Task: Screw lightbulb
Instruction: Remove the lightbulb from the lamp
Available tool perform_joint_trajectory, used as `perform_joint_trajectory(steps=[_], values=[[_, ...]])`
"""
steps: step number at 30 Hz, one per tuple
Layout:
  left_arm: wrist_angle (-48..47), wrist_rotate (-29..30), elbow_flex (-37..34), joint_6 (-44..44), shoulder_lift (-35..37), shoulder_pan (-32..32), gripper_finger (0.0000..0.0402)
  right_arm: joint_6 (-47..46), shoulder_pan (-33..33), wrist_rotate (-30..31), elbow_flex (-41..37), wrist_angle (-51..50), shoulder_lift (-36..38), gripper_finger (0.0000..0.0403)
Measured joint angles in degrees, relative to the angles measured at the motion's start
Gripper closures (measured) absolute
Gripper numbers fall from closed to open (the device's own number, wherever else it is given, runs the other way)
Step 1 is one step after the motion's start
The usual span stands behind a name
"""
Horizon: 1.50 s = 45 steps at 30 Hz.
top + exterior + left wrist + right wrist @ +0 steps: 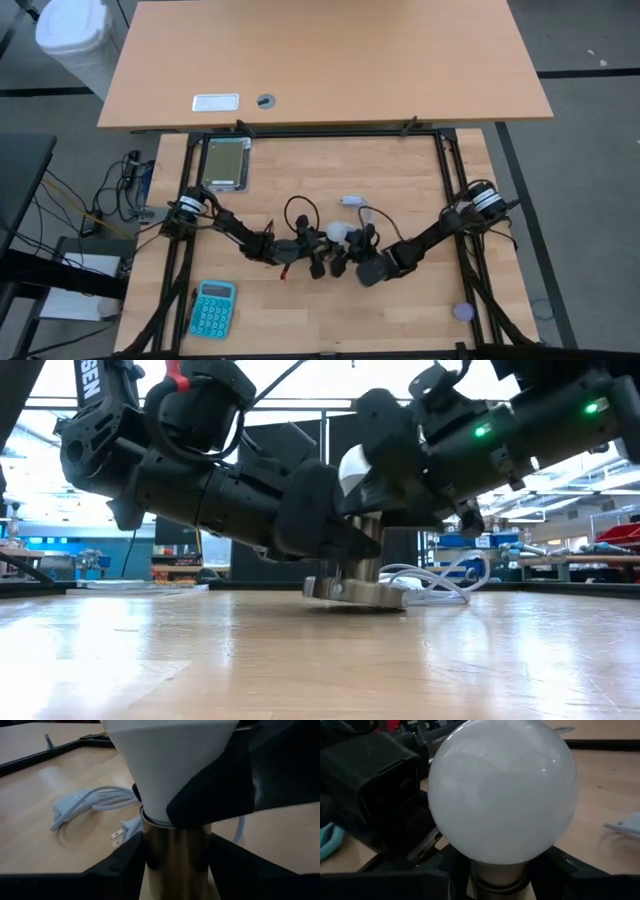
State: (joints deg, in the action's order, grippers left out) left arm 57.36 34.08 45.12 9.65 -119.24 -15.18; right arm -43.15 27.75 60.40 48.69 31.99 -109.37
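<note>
Right now your lightbulb (337,232) stands upright in the metal socket (362,570) near the table's (420,310) middle.
You have the right gripper (350,250) part open around the bulb's neck, the left gripper (312,248) clamped around the socket barrel; white cord (85,802) lies just behind, teal calculator (212,308) by the front-left corner.

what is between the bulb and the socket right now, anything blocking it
Nothing visible blocks it. The lightbulb already sits upright in the metal socket. The left gripper clamps the socket stem, and the right gripper is part open around the bulb's neck. The white cord lies off to one side.
</note>
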Motion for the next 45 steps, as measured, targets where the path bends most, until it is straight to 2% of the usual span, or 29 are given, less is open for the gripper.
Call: perform_joint_trajectory(steps=[4,9,12,19,24,29,37,41,45], values=[[-1.41,1.10,-0.15,-0.41,-0.02,-0.23,0.0204,4.61,0.52,2.60,4.15,-0.73,-3.91,0.0240],[-1.61,2.12,-0.18,-1.13,-0.04,-0.74,0.0204,9.27,0.81,1.76,5.19,-1.10,-4.40,0.0220],[-0.94,1.75,-0.02,-1.77,-0.09,-0.76,0.0204,10.08,1.04,-0.79,4.28,-1.18,-2.71,0.0183],[-1.16,0.84,0.05,-1.93,-0.13,-0.76,0.0204,16.31,0.79,-11.31,0.33,-6.41,4.02,0.0079],[-1.66,2.43,0.00,-1.01,-0.14,-0.50,0.0204,17.28,-0.34,-14.53,-3.55,-6.66,7.55,0.0041],[-2.04,2.52,0.03,-1.04,-0.13,-0.31,0.0204,20.15,-0.37,-15.78,-5.32,-7.20,8.40,0.0041],[-2.70,2.24,0.03,-1.10,-0.11,-0.37,0.0204,22.35,-1.72,-13.13,-6.62,-7.46,8.40,0.0059],[-2.86,2.00,0.01,-0.66,-0.09,-0.42,0.0204,23.58,-3.64,-17.69,-8.04,-4.46,8.38,0.0070],[-2.88,1.62,0.01,-0.66,-0.09,-0.44,0.0204,27.94,-4.99,-22.05,-10.29,2.65,8.36,0.0082]])
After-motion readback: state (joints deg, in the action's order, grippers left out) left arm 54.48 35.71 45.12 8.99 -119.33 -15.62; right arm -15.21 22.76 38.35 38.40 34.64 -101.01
